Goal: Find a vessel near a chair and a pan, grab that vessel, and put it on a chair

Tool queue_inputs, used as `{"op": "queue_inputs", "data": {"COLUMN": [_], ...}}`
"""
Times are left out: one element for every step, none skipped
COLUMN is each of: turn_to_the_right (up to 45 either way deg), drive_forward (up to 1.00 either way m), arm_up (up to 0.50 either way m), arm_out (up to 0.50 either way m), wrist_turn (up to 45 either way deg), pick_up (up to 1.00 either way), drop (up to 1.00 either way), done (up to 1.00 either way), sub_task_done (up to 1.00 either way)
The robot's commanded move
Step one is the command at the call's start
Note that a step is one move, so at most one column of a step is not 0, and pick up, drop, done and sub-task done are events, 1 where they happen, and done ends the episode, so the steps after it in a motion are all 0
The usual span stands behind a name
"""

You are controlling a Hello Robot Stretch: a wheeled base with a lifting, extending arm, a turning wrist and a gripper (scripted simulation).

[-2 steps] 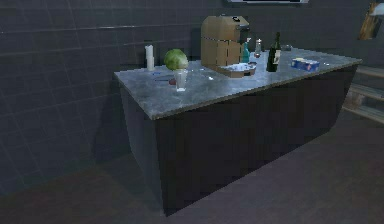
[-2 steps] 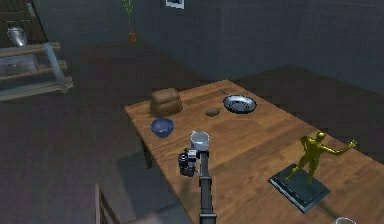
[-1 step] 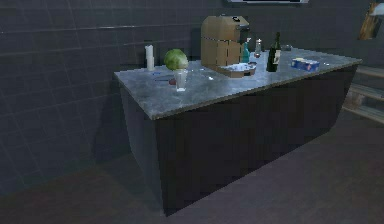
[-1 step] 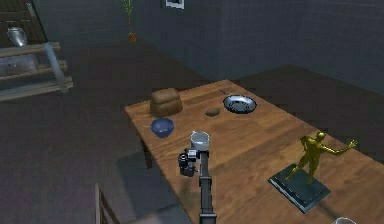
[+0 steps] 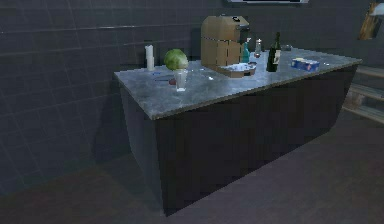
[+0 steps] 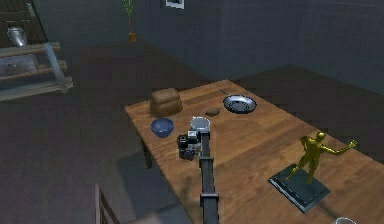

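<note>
- Bowl (image 6: 162,127): blue and round, standing mouth up on the wooden counter (image 6: 260,140), close to the edge on the arm side view's left. It looks empty. Being round, it has no long axis and points no particular way.
- A brown loaf-like lump (image 6: 166,101) sits just beyond the bowl, near the counter's far left corner.
- A grey pan (image 6: 239,103) lies flat near the far edge, with a small dark thing (image 6: 212,112) beside it.
- A small pale thing (image 6: 200,124) stands between the bowl and the pan, at the end effector's far end.
- End effector (image 6: 184,147): it is over the counter, just beside the bowl. Its opening cannot be told, nor whether it holds anything.
- A gold statue (image 6: 315,155) on a dark base stands toward the counter's right end.
- A chair (image 6: 100,205) back shows off the counter's near left corner.
- The room has a dark floor and walls, and a potted plant (image 6: 131,30) at the far wall.
- In the forward view, a grey-topped counter (image 5: 200,95) carries a lettuce (image 5: 176,59), a glass (image 5: 181,80), a dark bottle (image 5: 275,55) and a brown machine (image 5: 220,40).
</note>
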Motion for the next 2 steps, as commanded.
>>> {"op": "queue_inputs", "data": {"turn_to_the_right": [0.0, 0.0], "drive_forward": [0.00, 0.00], "arm_up": [0.36, 0.00], "arm_out": [0.00, 0.00], "wrist_turn": [0.0, -45.0], "pick_up": [0.00, 0.00], "drop": [0.00, 0.00], "done": [0.00, 0.00], "sub_task_done": [0.00, 0.00]}}
